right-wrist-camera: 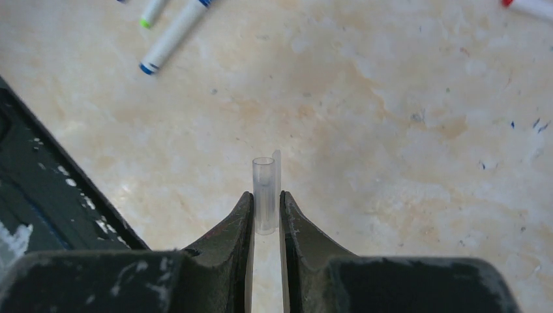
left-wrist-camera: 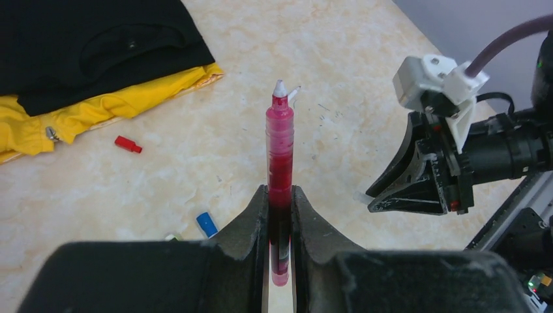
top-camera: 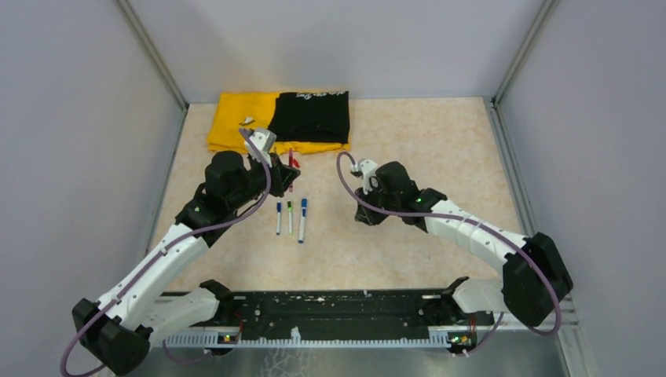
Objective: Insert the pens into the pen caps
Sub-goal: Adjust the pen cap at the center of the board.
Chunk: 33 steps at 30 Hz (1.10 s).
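Note:
My left gripper [left-wrist-camera: 280,195] is shut on a red pen [left-wrist-camera: 280,150] that juts forward from the jaws, its white tip bare. In the top view this gripper [top-camera: 283,177] hovers left of centre with the red pen [top-camera: 290,160]. My right gripper [right-wrist-camera: 266,199] is shut on a clear pen cap [right-wrist-camera: 265,189] with its open end pointing away from the jaws. It hangs a little above the table, and the left wrist view shows the right gripper [left-wrist-camera: 375,199] right of the pen tip, apart from it. Three capped white pens [top-camera: 290,217] lie side by side. A red cap [left-wrist-camera: 128,144] lies loose.
Folded yellow cloth [top-camera: 236,118] and black cloth [top-camera: 310,116] lie at the back of the table. A black rail [top-camera: 330,310] runs along the near edge. Grey walls close in both sides. A white pen with a red end [right-wrist-camera: 531,6] lies at the right wrist view's top edge.

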### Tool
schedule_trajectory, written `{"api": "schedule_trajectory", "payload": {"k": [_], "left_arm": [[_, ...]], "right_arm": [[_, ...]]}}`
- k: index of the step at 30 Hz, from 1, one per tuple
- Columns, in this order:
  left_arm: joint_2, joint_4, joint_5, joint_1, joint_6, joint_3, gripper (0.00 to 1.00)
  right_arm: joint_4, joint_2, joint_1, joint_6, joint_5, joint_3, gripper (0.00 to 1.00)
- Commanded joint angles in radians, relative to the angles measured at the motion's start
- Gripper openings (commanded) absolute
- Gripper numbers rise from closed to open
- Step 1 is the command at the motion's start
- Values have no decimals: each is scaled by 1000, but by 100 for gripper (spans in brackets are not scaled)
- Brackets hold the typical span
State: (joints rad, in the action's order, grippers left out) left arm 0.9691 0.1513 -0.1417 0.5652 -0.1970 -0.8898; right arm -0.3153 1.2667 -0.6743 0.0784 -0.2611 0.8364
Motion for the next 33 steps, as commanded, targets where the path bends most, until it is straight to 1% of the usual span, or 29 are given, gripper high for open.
{"api": "schedule_trajectory", "payload": {"k": [1,6,8,10,13,23,30,31,33], "left_arm": [[-16,7,60,0,0,19,0],[-16,5,80,-1,-4,23,0],[-26,12,128,1,-18,23,0],[-42,20,213,0,-31,27,0],[-71,23,270,1,-36,34,0],[-70,22,236,0,-33,35,0],[-73,24,246,1,-20,25,0],[-72,25,246,1,-19,22,0],[-67,26,245,-1,-16,18,0]], "right_arm": [[37,33,-30,36,102,-16,0],[29,114,-78,33,141,-26,1],[26,150,-88,31,144,-25,1],[23,183,-103,27,163,-20,2],[18,228,-124,21,186,-7,4],[-24,324,-175,-3,243,42,11],[-83,325,-176,2,256,59,27],[-95,325,-178,4,257,62,33],[-123,316,-179,8,280,62,38]]}}
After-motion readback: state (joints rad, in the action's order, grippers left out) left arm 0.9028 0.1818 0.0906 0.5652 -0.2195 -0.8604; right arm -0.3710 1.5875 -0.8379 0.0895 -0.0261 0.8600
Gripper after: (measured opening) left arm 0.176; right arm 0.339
